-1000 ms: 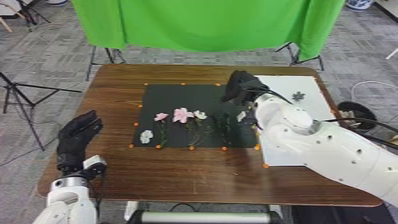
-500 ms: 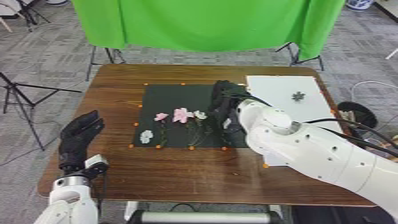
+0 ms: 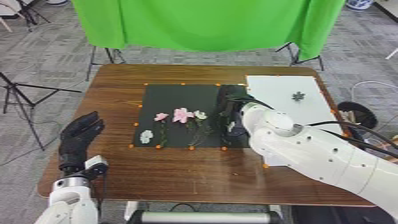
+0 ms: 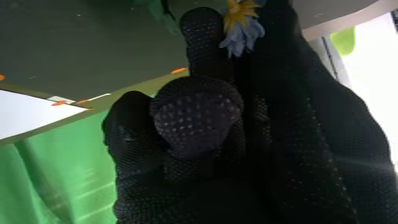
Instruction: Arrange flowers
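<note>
My right hand (image 3: 227, 107) is over the right part of the black mat (image 3: 182, 94), hiding what lies beneath. To its left, a large pink flower (image 3: 181, 115) lies between a small pink flower (image 3: 161, 116) and a pale flower (image 3: 200, 115), with thin green stems. A white flower (image 3: 146, 136) is near the mat's lower left corner. My left hand (image 3: 80, 132) stays open at the table's left side. In the right wrist view, my right hand (image 4: 195, 117) has curled fingers; a pale blue flower with a yellow centre (image 4: 240, 26) shows beside the fingertips, partly covered.
A white sheet (image 3: 280, 85) with a dark leafy sprig (image 3: 298, 96) lies at the right, partly under my right arm. Small orange markers edge the mat. A green cloth (image 3: 209, 25) hangs beyond the brown table (image 3: 115, 90).
My right hand has moved left off the white sheet's side and nearer to me, covering the greenery on the mat's right part. My left hand has barely moved.
</note>
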